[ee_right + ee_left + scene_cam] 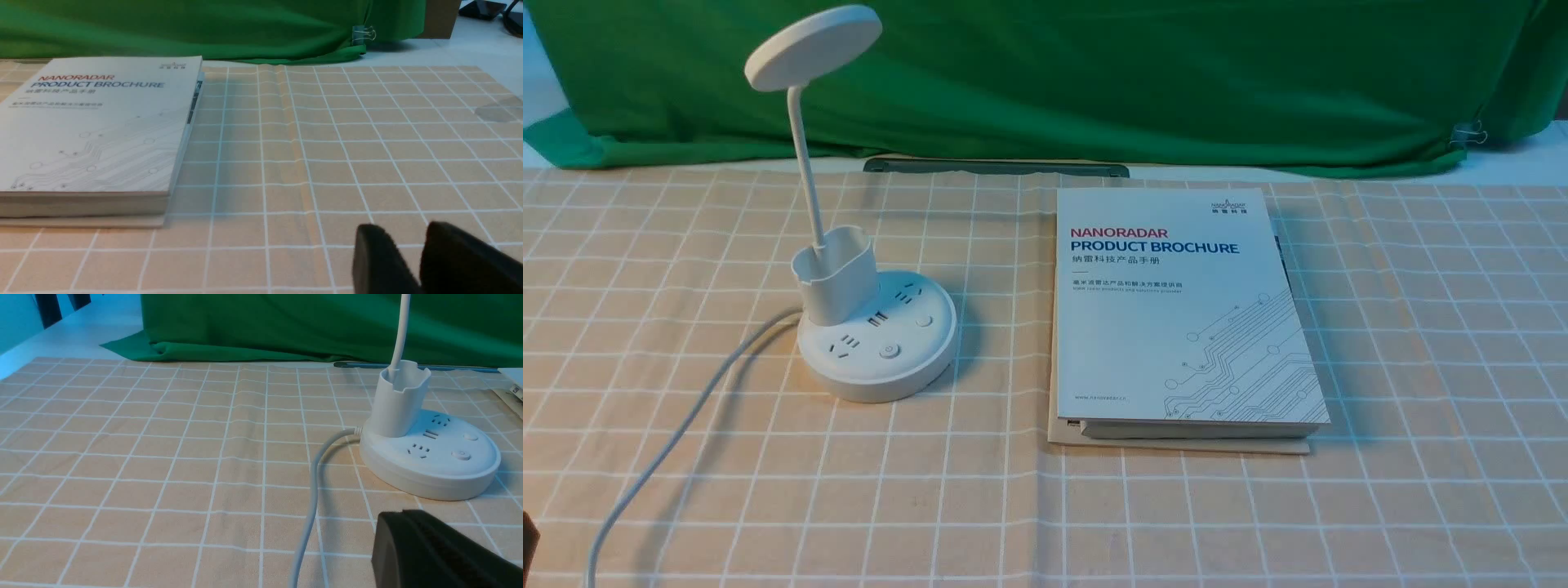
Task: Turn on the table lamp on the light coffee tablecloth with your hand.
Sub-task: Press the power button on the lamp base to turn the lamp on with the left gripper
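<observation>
- The table lamp (876, 343) stands upright on the left half of the tablecloth (1421, 343). Its round base lies flat on the cloth, and the pen cup and thin neck rise from the rear of the base.
- The disc head (813, 46) is tilted and sits above the base. No glow can be made out on it.
- The cord (678, 425) leaves the left side of the base and trails across the cloth to the near left edge.
- A stack of brochures (1184, 310) lies flat to the right of the lamp, near it but not touching.
- A green cloth (1176, 73) hangs behind the table.
- Left gripper (408, 522): raised over the cloth, well short of the lamp base, touching neither it nor the cord. It shows as one dark mass, its jaws shut.
- Right gripper (408, 228): over bare cloth, right of the brochures. Its fingers (380, 261) are parted by a narrow gap and grasp nothing.
</observation>
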### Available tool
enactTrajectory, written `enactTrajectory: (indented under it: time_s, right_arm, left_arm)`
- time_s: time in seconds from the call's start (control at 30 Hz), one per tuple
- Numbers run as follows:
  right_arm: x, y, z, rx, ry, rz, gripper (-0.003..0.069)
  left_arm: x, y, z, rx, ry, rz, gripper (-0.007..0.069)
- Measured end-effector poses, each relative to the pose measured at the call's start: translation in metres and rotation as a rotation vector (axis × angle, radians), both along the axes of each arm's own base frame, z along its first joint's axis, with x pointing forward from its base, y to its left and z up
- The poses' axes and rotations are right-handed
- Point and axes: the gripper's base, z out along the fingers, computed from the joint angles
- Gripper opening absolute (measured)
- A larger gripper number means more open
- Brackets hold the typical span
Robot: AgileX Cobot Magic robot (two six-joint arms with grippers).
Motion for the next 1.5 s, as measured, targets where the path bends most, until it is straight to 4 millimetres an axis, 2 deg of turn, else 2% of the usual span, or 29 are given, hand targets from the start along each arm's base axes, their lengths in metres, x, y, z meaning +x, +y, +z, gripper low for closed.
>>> enactTrajectory:
  time_s: [1.27,1.4,1.5]
  right_arm:
    - [0.000,0.000,0.000,0.000,0.000,0.000,0.0238]
    - [0.000,0.000,0.000,0.000,0.000,0.000,0.0238]
    - [0.000,0.000,0.000,0.000,0.000,0.000,0.0238]
  left_arm:
    - [0.000,0.000,0.000,0.002,-0.004,0.000,0.0001]
    - [0.001,0.000,0.006,-0.005,-0.068,0.000,0.0001]
    - [0.001,0.000,0.019,-0.005,-0.206,0.000,0.0001]
